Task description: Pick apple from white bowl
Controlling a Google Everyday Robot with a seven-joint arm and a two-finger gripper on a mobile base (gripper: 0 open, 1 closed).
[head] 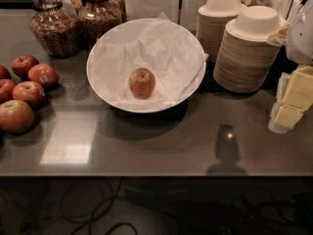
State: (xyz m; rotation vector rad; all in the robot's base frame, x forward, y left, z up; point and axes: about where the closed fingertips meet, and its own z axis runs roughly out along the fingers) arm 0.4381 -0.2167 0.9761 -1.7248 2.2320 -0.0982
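Observation:
The apple, small, round and red-orange with a yellowish patch at its stem dimple, lies alone near the middle of the white bowl. The bowl is wide, shallow and glossy, lined with crumpled white paper, and stands on the dark counter at centre back. My gripper is a white shape at the right edge, partly cut off by the frame. It is well right of the bowl, beyond the stacked beige bowls, and touches neither the apple nor the bowl.
Several darker red apples lie in a group at the left edge. Glass jars stand at back left. Two stacks of beige disposable bowls stand right of the white bowl. My gripper's yellow fingers are at far right. The counter's front edge runs below.

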